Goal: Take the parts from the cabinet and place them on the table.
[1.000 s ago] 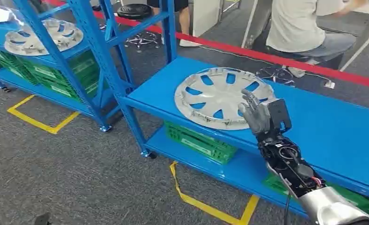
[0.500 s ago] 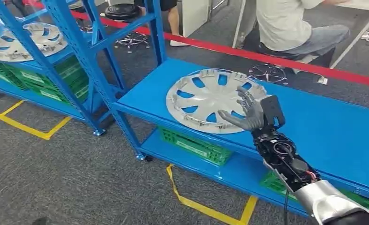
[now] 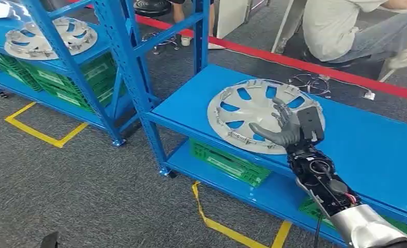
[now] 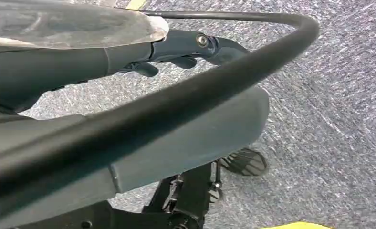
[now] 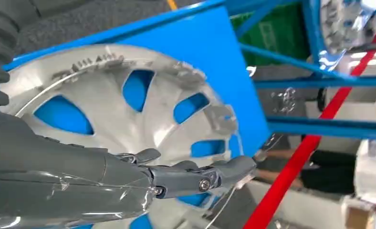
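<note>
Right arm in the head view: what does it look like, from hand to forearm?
The right hand is grey, with darker jointed fingers and a black box-shaped block at its back. Behind it the wrist is open black mechanism with round parts, small red wiring and a thin black cable hanging down. The forearm shell is smooth and silver.

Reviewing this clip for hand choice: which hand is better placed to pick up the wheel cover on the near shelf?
The right hand: it hovers open directly over the wheel cover on the blue shelf. The left hand hangs over the carpet.
</note>
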Motion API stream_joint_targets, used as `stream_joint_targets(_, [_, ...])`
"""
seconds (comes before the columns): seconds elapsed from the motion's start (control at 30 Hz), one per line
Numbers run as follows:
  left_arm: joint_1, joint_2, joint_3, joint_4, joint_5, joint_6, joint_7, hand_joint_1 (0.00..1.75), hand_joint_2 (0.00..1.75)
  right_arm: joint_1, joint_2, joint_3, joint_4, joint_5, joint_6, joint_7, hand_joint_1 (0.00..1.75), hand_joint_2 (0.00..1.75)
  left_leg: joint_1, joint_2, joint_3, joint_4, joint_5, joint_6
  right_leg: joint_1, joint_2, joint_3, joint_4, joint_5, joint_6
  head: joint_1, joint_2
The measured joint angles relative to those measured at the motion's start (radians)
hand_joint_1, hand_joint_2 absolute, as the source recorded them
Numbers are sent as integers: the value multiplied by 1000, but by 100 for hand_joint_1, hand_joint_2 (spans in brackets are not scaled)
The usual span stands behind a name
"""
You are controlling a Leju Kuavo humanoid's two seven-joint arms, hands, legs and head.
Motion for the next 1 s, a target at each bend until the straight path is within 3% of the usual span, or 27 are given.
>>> stream_joint_targets(0.1, [0, 0, 0, 0, 0, 0, 0, 0, 0, 0, -8, -4, 0, 80, -52, 98, 0, 175, -4, 0, 0, 1, -1, 1, -8, 0, 3, -5, 1, 55, 2, 0])
stream_joint_targets(0.13, [0, 1, 0, 0, 0, 0, 0, 0, 0, 0, -14, -4, -1, 130, -71, 144, 0, 175, -4, 0, 0, 1, -1, 1, -10, 0, 3, -6, 1, 67, 2, 0])
stream_joint_targets(0.23, [1, 2, -2, 0, -1, 0, 2, 0, 0, 1, -36, -5, -15, 288, -94, 276, 0, 175, -4, 0, 1, 1, 0, 2, -10, 0, 3, -6, 1, 68, 0, 0])
stream_joint_targets(0.37, [1, 2, -4, 0, -2, 0, 6, 0, 0, 3, -64, -6, -33, 421, -89, 383, 0, 175, -2, 0, 4, -2, 1, 1, -6, 0, 4, -6, 1, 68, -1, 0])
stream_joint_targets(0.5, [1, 2, -6, 0, -8, -9, 6, 0, 0, 2, -89, -5, -40, 573, -10, 477, 0, 175, 0, 0, 6, -4, 1, 0, -4, 0, 5, -6, 1, 68, 0, 0])
stream_joint_targets(0.63, [0, 2, -13, 0, -11, -12, 6, 0, 0, 1, -106, -5, -39, 626, 43, 486, 0, 175, 0, 0, 7, -5, 2, 0, -4, 0, 6, -6, 1, 68, 0, 0])
stream_joint_targets(1.0, [0, 2, -14, 0, -11, -16, 6, 0, 0, -9, -118, 2, -29, 678, 78, 473, 0, 175, 0, 0, 7, -6, 2, -1, -4, 0, 7, -6, 0, 66, 2, 0])
